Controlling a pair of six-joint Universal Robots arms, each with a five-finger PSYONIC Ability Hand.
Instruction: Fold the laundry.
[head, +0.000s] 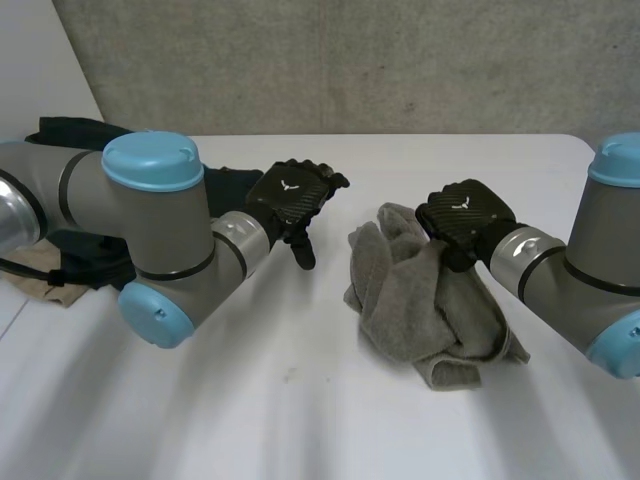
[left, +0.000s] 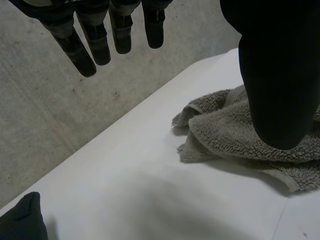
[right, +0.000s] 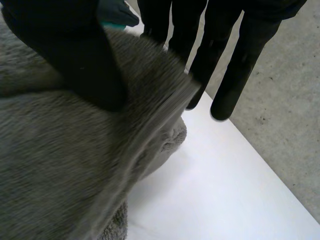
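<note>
Grey crumpled terry towel (head: 405, 300) lies on the white bench (head: 300, 400), one fold pinched between thumb and fingers of the right robot hand (head: 465, 220). The left robot hand (head: 290, 197) hovers nearby, fingers straight, empty.

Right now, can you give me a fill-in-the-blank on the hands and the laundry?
1. The right hand pinches the grey towel between its fingers and its ____.
2. The left hand, fingers straight, holds ____.
3. The dark clothes lie by the robot's ____ arm.
Missing: thumb; nothing; left.
</note>
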